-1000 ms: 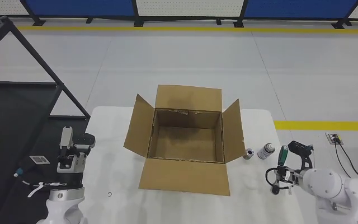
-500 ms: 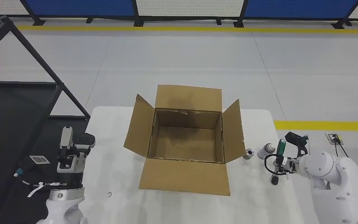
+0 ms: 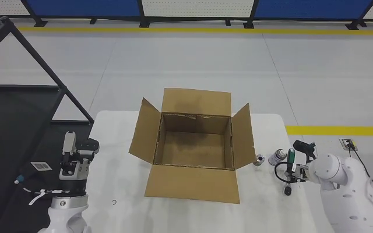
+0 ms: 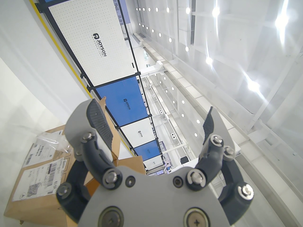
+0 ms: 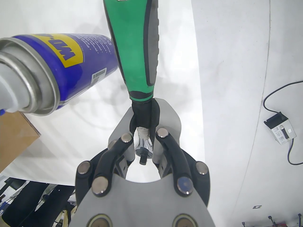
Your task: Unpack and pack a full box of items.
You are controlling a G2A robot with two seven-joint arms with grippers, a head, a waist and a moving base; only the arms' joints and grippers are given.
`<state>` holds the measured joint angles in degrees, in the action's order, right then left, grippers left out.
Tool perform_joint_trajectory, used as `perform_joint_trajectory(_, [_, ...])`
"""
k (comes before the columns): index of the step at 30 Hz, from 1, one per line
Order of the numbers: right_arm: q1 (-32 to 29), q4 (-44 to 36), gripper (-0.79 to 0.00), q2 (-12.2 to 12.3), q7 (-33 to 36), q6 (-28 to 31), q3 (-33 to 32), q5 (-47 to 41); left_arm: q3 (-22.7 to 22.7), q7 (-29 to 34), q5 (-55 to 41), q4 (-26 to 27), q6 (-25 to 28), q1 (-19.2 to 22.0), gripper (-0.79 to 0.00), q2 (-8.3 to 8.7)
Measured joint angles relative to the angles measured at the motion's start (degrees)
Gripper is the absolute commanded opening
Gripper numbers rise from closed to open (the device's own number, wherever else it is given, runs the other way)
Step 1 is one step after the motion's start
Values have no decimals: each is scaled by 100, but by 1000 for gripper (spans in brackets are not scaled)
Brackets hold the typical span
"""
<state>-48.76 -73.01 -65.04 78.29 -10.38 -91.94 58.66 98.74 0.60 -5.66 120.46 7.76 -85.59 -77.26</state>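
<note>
The right pincer is clamped on the metal neck of one green-and-grey-handled ratchet tool. The handle passes just beside one upright blue-and-yellow spray can (whether they touch, I cannot tell). Beyond the can is one small silver cylinder, then one open brown cardboard box in the middle of the white worktop, its four flaps spread and bare bottom showing. The left pincer, fingers apart, points upward by the worktop's left side.

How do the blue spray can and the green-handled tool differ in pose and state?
The blue spray can stands upright on the white table; the green-handled tool is clamped in the right gripper. The can is stout, the tool slim. Both are near the cardboard box.
</note>
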Motion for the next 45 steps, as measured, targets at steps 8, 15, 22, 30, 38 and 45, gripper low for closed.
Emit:
perform_joint_trajectory(8, [116, 268, -785, 17, -72, -35, 138, -51, 0, 0, 0, 0, 0, 0, 0, 0])
perform_joint_trajectory(15, [149, 362, -785, 33, -101, -98, 227, -88, 0, 0, 0, 0, 0, 0, 0, 0])
perform_joint_trajectory(22, [135, 362, -727, 57, -99, -153, 267, -128, 0, 0, 0, 0, 0, 0, 0, 0])
perform_joint_trajectory(30, [110, 373, -656, 76, -141, -182, 353, -193, 0, 0, 0, 0, 0, 0, 0, 0])
perform_joint_trajectory(38, [71, 313, -523, 111, -165, -199, 355, -247, 0, 0, 0, 0, 0, 0, 0, 0])
perform_joint_trajectory(45, [21, 231, -529, 149, -161, -189, 328, -279, 0, 0, 0, 0, 0, 0, 0, 0])
